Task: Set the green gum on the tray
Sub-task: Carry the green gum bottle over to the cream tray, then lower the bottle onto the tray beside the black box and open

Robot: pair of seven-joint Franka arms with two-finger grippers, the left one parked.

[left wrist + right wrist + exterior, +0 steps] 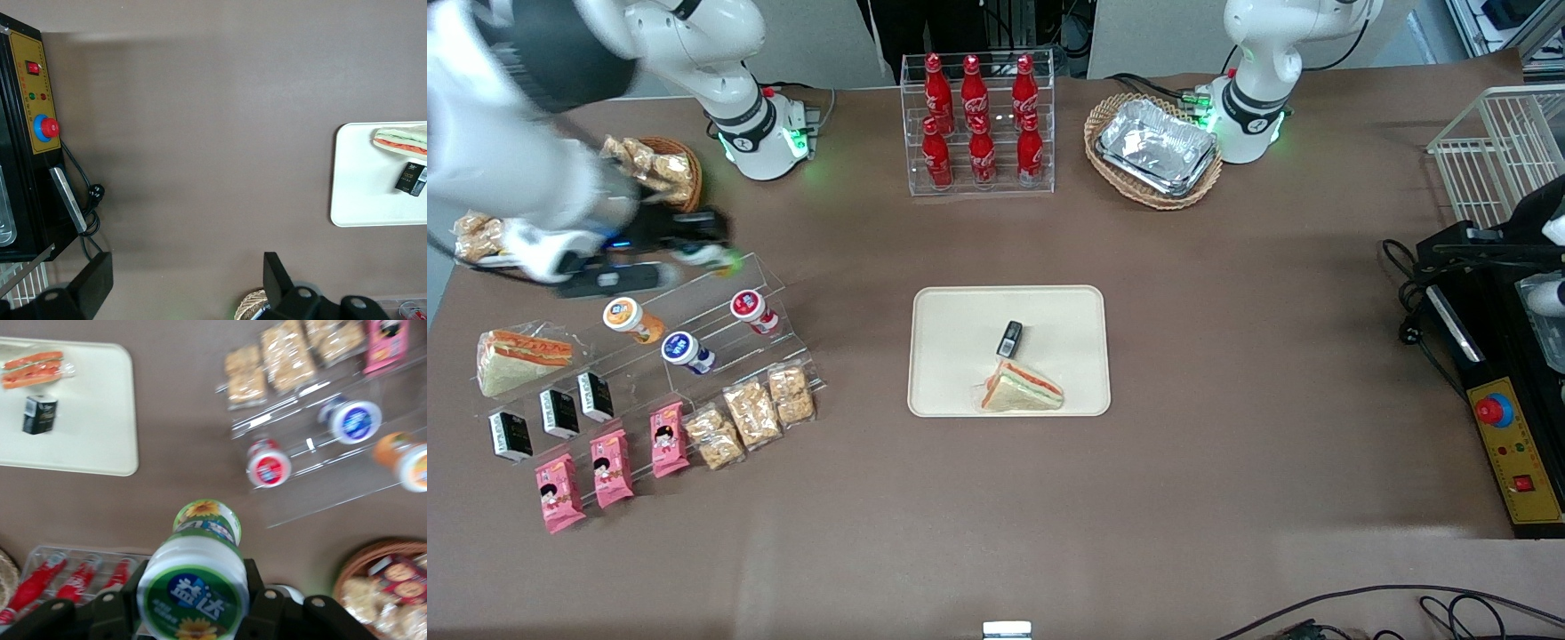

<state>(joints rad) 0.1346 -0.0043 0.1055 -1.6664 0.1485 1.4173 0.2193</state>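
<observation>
Green-lidded and green-labelled, the green gum [195, 587] is clamped between the fingers of the hand [694, 244], lid toward the wrist camera. It's held up off the desk [1227, 356], above the top step of the clear tiered rack [694, 338] at the working arm's end. On that rack, the orange-lidded bottle [627, 317], blue-lidded bottle [685, 350] and red-lidded bottle [751, 309] are lined up, with cracker packs [751, 413] and pink snack packs [609, 467] nearer the front camera. The tray [960, 356] is well apart from the gum, mid-desk, and a wrapped sandwich [1021, 389] and a small black box [1009, 338] are sat on it. Red cola bottles [980, 120] are racked farther from the camera.
</observation>
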